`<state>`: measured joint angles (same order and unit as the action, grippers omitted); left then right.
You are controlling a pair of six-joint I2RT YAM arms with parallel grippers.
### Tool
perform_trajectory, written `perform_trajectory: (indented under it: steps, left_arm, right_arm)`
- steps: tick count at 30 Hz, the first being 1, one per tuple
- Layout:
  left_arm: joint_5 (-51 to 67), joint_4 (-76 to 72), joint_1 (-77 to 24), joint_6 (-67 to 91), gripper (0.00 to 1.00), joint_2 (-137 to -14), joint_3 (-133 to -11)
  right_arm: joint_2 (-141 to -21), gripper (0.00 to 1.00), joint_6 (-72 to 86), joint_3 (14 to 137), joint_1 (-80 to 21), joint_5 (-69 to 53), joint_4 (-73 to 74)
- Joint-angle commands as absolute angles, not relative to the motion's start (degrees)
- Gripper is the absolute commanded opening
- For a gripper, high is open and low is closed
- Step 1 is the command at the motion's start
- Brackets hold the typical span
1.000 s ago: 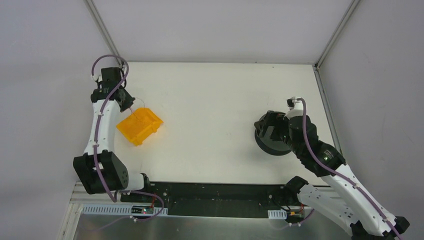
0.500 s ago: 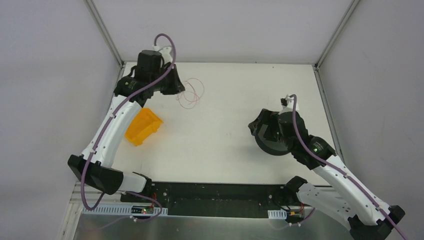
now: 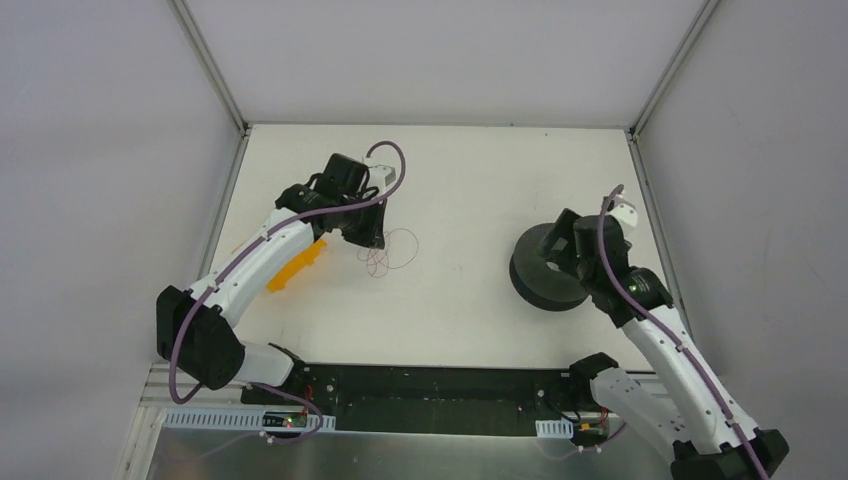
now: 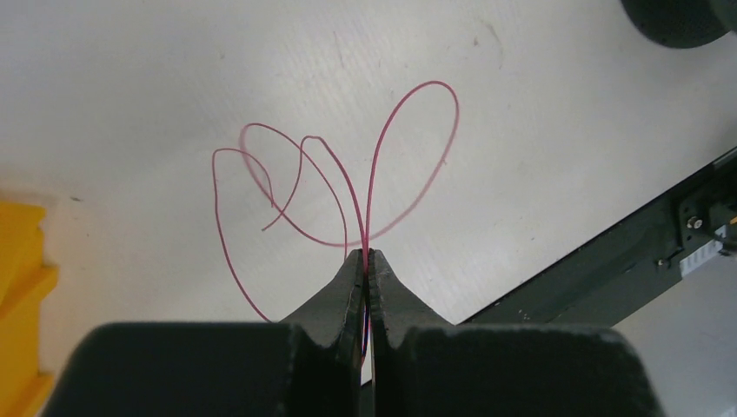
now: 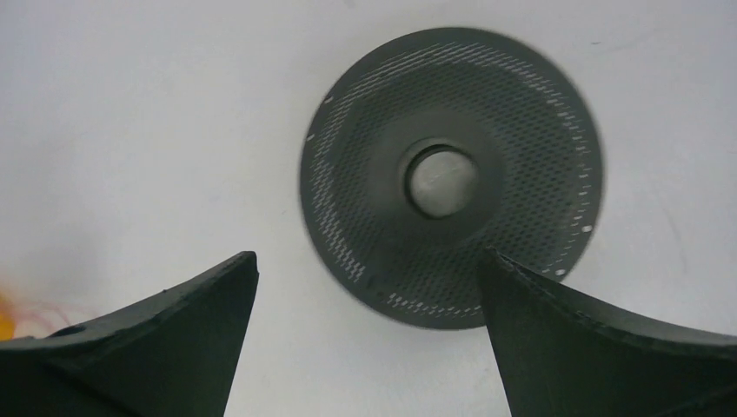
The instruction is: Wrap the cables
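Observation:
The thin reddish-brown wire [image 4: 382, 165] hangs in loose loops from my left gripper [image 4: 367, 254], which is shut on it above the white table. In the top view the wire [image 3: 388, 252] dangles below the left gripper [image 3: 375, 243], left of the table's middle. The dark grey two-flanged spool [image 5: 452, 178] lies flat on the table, its perforated top flange and hub hole facing up. My right gripper [image 5: 369, 265] is open and empty, held above the spool's near side. In the top view the spool [image 3: 545, 272] sits at the right, partly under the right arm.
An orange bin [image 3: 290, 268] lies on the left of the table, partly hidden by my left arm; its corner shows in the left wrist view [image 4: 22, 295]. The table's black front edge [image 4: 608, 278] runs close by. White walls enclose the table.
My left arm has swung from the far left corner toward the middle, carrying the wire out of the bin area. My right gripper has lowered and shifted right above the spool.

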<state>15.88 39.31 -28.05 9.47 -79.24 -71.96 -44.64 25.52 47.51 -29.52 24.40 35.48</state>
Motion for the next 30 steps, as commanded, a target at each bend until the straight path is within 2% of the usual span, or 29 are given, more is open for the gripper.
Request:
perform_trajectory:
  steps: [1,4,7,12,17,23,26,30]
  left_arm:
    - [15.8,35.1,-27.9,5.7,0.00,-73.4,-66.8]
    - [16.2,32.6,-28.0,7.4,0.00,-71.1,-64.4]
    - [11.8,32.7,-28.4,8.2,0.00,-70.1,-63.8]
    - [9.8,32.8,-28.6,9.2,0.00,-68.3,-63.4]
    - [9.4,32.8,-29.5,8.8,0.00,-67.8,-63.2]
    - [6.9,32.8,-29.8,8.7,0.00,-66.1,-62.8]
    - [6.3,32.8,-30.1,8.6,0.00,-65.5,-62.6]
    - [5.3,32.9,-30.6,8.6,0.00,-65.0,-62.6]
  right_arm:
    - [-48.6,0.99,20.1,49.6,-14.1,17.7,38.5]
    - [-52.6,0.99,18.3,50.9,-0.3,3.7,39.9]
    - [-54.6,1.00,17.0,50.2,8.1,0.6,39.4]
    - [-57.2,0.99,18.3,46.2,13.3,4.2,34.9]
    - [-58.8,0.99,19.7,40.5,16.9,-10.3,26.9]
    - [-58.7,0.98,20.4,38.0,17.8,-19.0,22.6]
    - [-58.7,0.90,21.2,36.6,17.8,-24.6,19.7]
    - [-58.4,0.61,24.0,34.5,17.8,-31.2,15.8]
